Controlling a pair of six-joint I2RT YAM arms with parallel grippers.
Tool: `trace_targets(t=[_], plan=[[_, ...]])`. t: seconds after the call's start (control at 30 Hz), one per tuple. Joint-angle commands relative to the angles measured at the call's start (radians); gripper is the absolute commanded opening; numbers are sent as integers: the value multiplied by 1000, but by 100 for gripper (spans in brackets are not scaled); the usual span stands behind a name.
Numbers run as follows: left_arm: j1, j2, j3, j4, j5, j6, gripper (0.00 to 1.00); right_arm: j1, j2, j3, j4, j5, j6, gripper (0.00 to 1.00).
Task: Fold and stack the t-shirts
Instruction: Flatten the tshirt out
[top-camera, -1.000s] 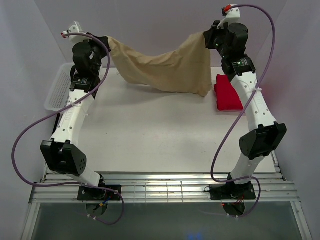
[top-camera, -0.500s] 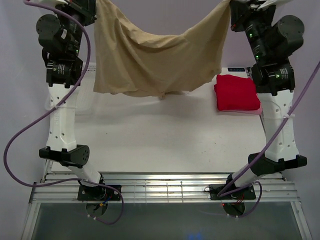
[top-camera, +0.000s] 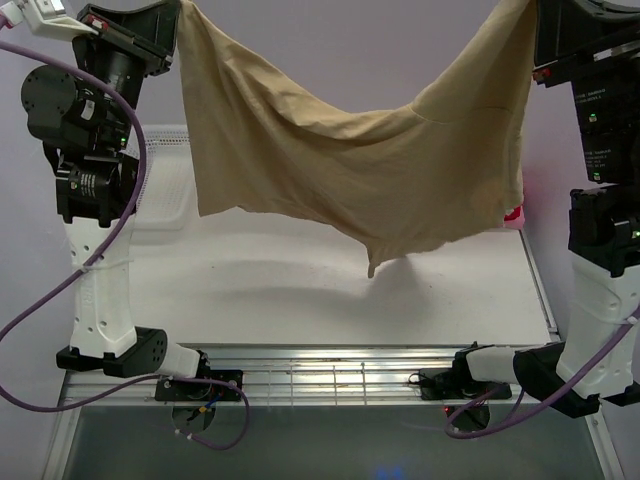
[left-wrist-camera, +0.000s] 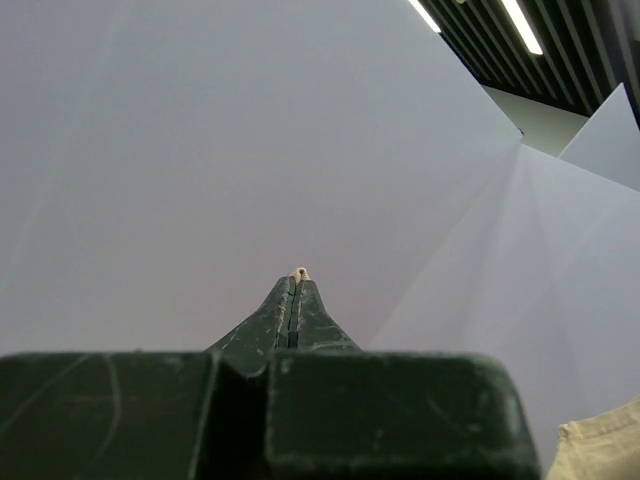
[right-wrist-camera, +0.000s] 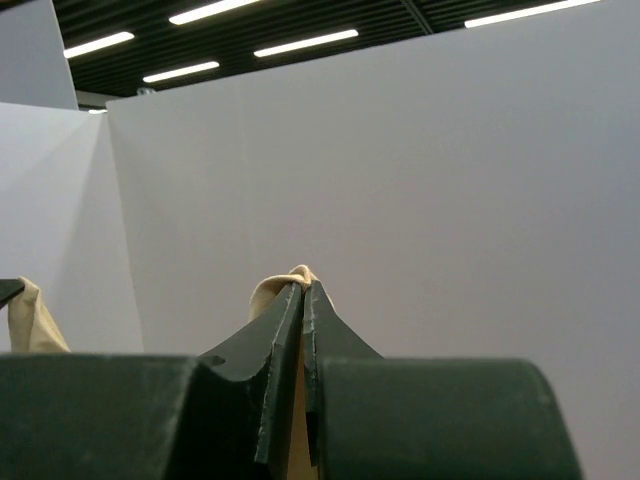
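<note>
- While both arms reach high, the tan t-shirt (top-camera: 350, 170) hangs below and between them as a sagging sheet, its long axis running left to right above the counter (top-camera: 300, 310).
- The left tool (left-wrist-camera: 298, 276) is clamped tight on a sliver of tan cloth that peeps out at its tips. The right tool (right-wrist-camera: 303, 287) pinches a fold of the same shirt.
- Each tool holds one upper corner, so the cloth lies straight down from both. The hem dips lowest right of centre, nearer the right arm.
- That lowest tail appears to hang clear of the counter, with a shadow under it, though contact cannot be ruled out.
- The red t-shirt (top-camera: 516, 213) shows only as a scrap at the tan cloth's right edge, on the right arm's side.
- Laying the shirt flat looks like the next step. It would call for both arms to come down together with the span kept taut, and the right end risks draping over the red one.
</note>
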Motion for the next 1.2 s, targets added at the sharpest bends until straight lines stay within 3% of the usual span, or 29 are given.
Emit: trace_targets(t=[0.0, 0.13, 0.3, 0.37, 0.8, 1.0, 1.17], plan=[[0, -45, 2, -35, 38, -56, 0, 4, -20, 31, 55, -7, 40, 8], [2, 10, 37, -129, 47, -73, 0, 4, 22, 15, 3, -1, 71, 8], [2, 214, 170, -363, 90, -82, 0, 4, 142, 1, -88, -1, 117, 8], [0, 252, 169, -373, 105, -82, 0, 4, 180, 6, -93, -2, 118, 8], [8, 340, 253, 75, 162, -147, 0, -4, 287, 100, 128, 21, 17, 8], [12, 254, 116, 230, 139, -73, 0, -12, 281, 66, 196, -48, 12, 8], [14, 125, -246, 307, 105, 31, 0, -12, 220, -124, 164, -111, 3, 8]])
